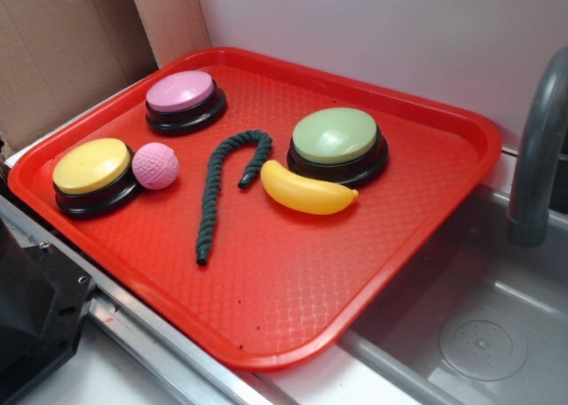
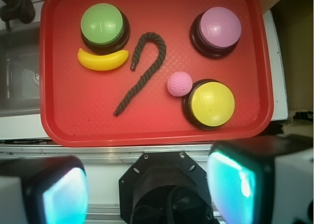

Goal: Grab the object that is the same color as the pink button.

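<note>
At the bottom of the wrist view the gripper [image 2: 147, 184] hangs wide open and empty, its two fingers [image 2: 64, 194] blurred at the frame's lower corners, short of the red tray [image 2: 64, 116] and above the metal rail beside it. On the tray lie the pink ball [image 2: 179, 83], touching the yellow button [image 2: 212, 103], then the pink button [image 2: 219, 27] farther off, a dark rope [image 2: 142, 71] bent like a cane, a banana [image 2: 102, 60] and the green button [image 2: 102, 24] it leans against. The ball sits ahead of the fingers, nearer the right-hand one in the picture, well apart from both. The exterior view shows no gripper, but it shows a grey faucet [image 1: 537, 147] over a sink [image 1: 479, 334] beside the tray.
</note>
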{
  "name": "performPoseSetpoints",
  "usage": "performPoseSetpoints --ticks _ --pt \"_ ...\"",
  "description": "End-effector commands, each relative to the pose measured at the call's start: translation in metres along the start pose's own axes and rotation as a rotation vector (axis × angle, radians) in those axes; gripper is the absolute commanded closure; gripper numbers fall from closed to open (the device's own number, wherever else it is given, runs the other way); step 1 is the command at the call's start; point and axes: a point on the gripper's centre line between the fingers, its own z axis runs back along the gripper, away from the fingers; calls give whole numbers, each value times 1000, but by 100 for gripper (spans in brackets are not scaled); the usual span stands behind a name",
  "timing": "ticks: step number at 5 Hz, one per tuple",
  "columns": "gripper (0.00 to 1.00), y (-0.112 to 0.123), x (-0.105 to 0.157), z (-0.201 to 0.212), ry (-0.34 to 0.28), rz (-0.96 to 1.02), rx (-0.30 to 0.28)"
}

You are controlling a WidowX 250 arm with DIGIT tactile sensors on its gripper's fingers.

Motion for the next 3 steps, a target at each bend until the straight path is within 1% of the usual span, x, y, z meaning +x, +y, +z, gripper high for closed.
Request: performPoseSetpoints --ticks 1,2,3 --pt "0 0 0 0 0 0 0" --pt "0 3 10 -23 -9 -84 12" --pt "0 4 16 -39 -57 -199 -9"
